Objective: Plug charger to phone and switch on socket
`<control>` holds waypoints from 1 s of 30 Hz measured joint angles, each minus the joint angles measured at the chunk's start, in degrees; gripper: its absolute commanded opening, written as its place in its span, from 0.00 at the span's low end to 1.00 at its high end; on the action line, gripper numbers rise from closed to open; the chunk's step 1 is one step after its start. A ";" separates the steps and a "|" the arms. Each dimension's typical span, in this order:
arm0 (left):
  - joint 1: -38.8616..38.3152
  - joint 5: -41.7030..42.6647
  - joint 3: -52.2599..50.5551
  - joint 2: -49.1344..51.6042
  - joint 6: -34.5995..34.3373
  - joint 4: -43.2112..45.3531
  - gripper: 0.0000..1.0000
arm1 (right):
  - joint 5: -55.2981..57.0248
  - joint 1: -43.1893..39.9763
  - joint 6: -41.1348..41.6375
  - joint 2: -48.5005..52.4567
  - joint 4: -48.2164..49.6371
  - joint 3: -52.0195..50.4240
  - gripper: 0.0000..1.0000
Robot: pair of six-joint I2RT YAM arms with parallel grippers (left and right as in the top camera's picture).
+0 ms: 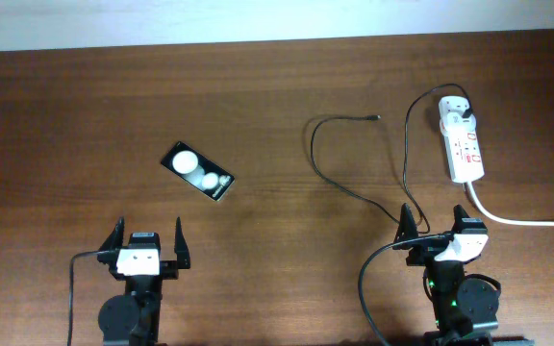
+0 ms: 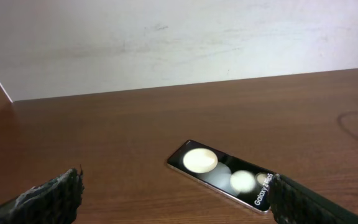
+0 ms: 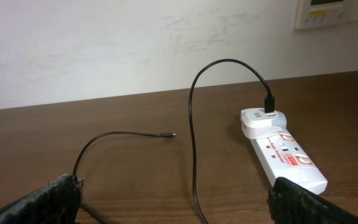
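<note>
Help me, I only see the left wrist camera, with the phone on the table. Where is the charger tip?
Observer: The charger tip lies loose on the table, well to the right of the phone, unplugged.
Operator: Is the other end plugged in?
Observer: Yes, its white adapter sits in the socket strip's far end.
Operator: Is the right claw holding anything?
Observer: No, the right claw is open and empty.

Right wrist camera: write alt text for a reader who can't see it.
A white power strip lies on a brown wooden table with a white plug adapter in its far end; the adapter's thin black cable arcs up, runs toward the camera and loops back to a loose connector tip. The open fingers frame the bottom corners, holding nothing.
</note>
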 measured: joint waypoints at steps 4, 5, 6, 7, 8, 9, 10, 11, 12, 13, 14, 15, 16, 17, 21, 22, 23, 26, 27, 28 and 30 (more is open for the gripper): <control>0.00 0.00 0.00 0.00 0.00 0.00 0.99 | 0.00 0.00 -0.02 0.00 0.02 0.00 0.99; 0.00 -0.02 0.02 0.00 0.00 0.00 0.99 | 0.00 0.00 0.00 0.00 0.02 0.00 0.99; 0.00 0.00 0.00 0.00 -0.02 0.00 0.99 | 0.00 0.00 -0.04 0.00 0.02 0.00 0.99; 0.00 0.00 0.00 0.00 0.00 0.00 0.99 | 0.00 0.00 -0.02 0.00 0.02 0.00 0.99; 0.00 0.00 0.00 0.00 0.00 0.00 0.99 | 0.00 0.00 -0.02 0.00 0.00 0.00 0.99; 0.00 0.00 0.02 0.00 0.00 0.00 0.99 | 0.00 0.00 -0.04 0.00 0.00 0.00 0.99; 0.00 0.00 0.00 0.00 0.00 0.00 0.99 | 0.00 0.00 -0.02 0.00 0.00 0.00 0.98; 0.00 0.00 0.00 0.00 0.00 0.00 0.99 | 0.00 0.00 -0.07 0.00 0.00 0.00 0.99; 0.00 0.00 0.00 0.00 0.00 0.00 0.99 | 0.00 0.00 -0.07 0.00 0.00 0.00 0.99; 0.00 0.00 0.00 0.00 0.00 0.00 0.99 | 0.00 0.00 0.00 0.00 0.00 0.00 0.99; 0.00 0.00 0.00 0.00 0.00 0.00 0.99 | 0.00 0.00 0.00 0.00 0.00 0.00 0.99; 0.00 0.00 0.00 0.00 0.00 0.20 0.99 | 0.00 0.00 -0.04 0.00 0.00 0.00 0.99; -0.24 0.07 0.00 0.00 -0.02 0.24 0.99 | 0.00 0.00 0.00 0.00 0.00 0.00 0.98; -0.87 0.17 0.00 0.00 0.00 0.00 0.99 | 0.00 0.00 -0.02 0.00 0.00 0.00 0.98; -1.09 0.17 0.00 0.00 0.00 0.00 0.99 | 0.00 0.00 0.00 0.00 0.00 0.00 0.99; -1.09 0.17 0.00 0.00 0.00 0.00 0.99 | 0.00 0.00 -0.02 0.00 0.00 0.00 0.99; -1.09 0.17 0.00 0.00 0.00 0.00 0.99 | 0.00 0.00 0.00 0.00 0.00 0.00 0.99; -1.09 0.17 0.00 0.02 0.00 0.42 0.99 | 0.00 0.00 -0.02 0.00 0.00 0.00 0.99; -1.09 0.17 0.00 0.00 0.00 0.39 0.99 | 0.00 0.00 -0.02 0.00 0.00 0.00 0.99; -1.09 0.17 0.00 0.02 0.00 0.02 0.99 | 0.00 0.00 -0.04 0.00 0.00 0.00 0.99; -1.09 0.17 0.00 0.02 0.00 0.00 0.99 | 0.00 0.00 -0.02 0.00 0.00 0.00 0.98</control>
